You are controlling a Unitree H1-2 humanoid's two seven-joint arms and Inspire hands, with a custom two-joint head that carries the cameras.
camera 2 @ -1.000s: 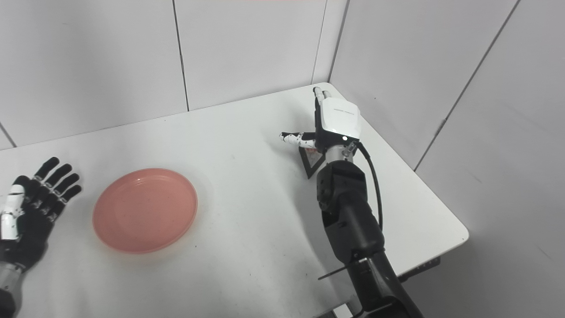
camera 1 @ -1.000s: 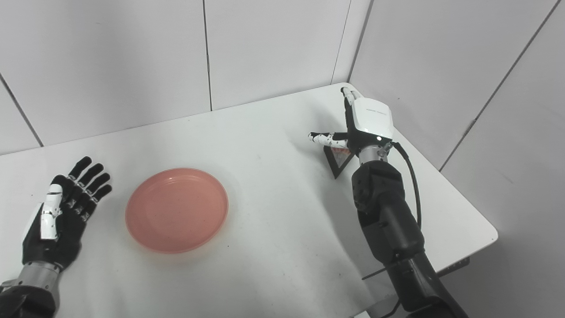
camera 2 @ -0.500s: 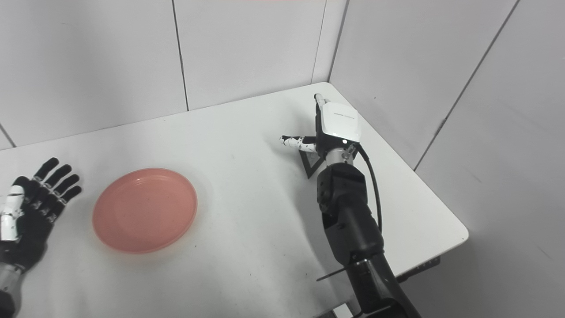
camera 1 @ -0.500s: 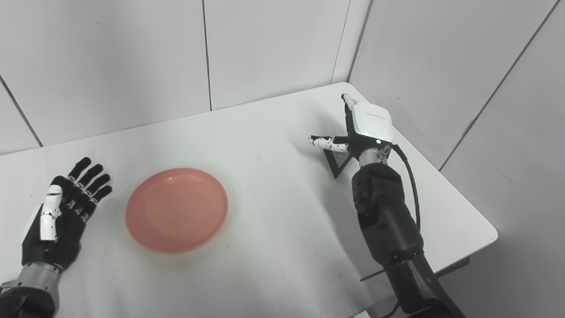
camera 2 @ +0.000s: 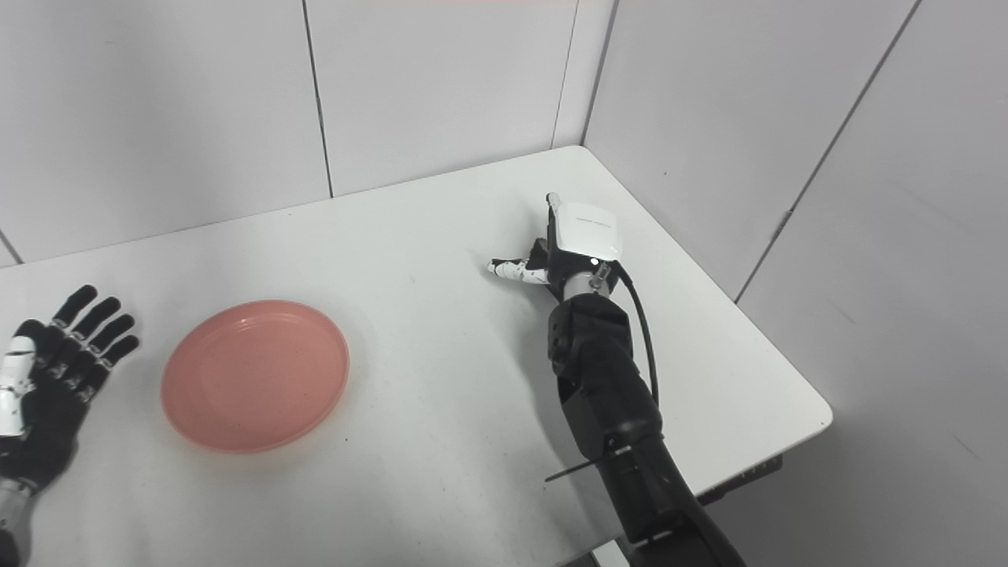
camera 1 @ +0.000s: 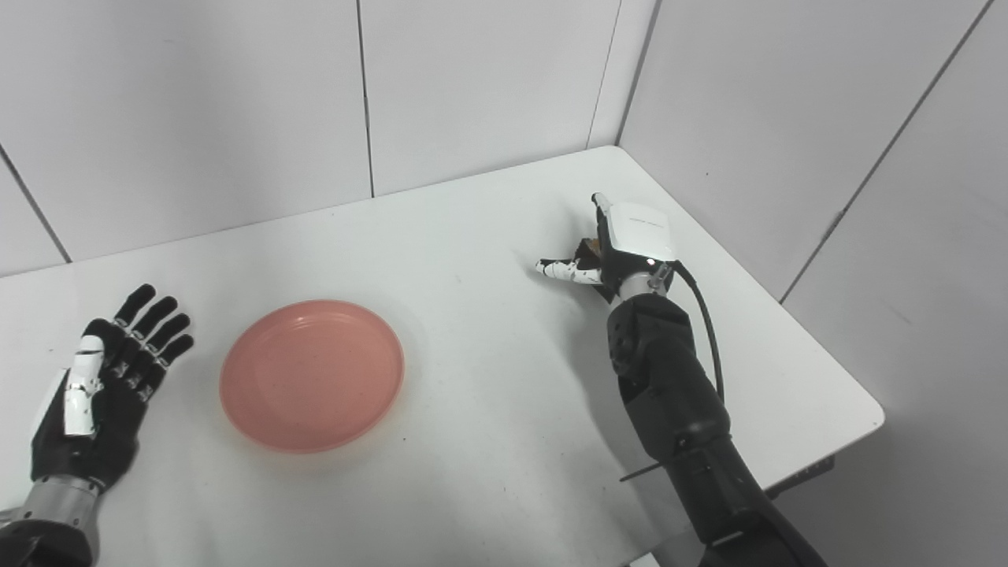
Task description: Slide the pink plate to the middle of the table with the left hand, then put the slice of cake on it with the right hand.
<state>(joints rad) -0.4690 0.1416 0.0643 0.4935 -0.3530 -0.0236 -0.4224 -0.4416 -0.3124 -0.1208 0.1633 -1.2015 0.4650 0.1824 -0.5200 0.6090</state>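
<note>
The pink plate (camera 1: 312,375) is sitting on the left half of the white worktop (camera 1: 472,409), empty. The slice of cake (camera 1: 587,247) is lying far off toward the right rear corner, almost wholly hidden under the right hand (camera 1: 622,248), which is covering it with thumb stretched out leftward; whether it is actually gripping the cake, I cannot tell. The left hand (camera 1: 98,394) is hovering just left of the plate, fingers spread, holding nothing.
</note>
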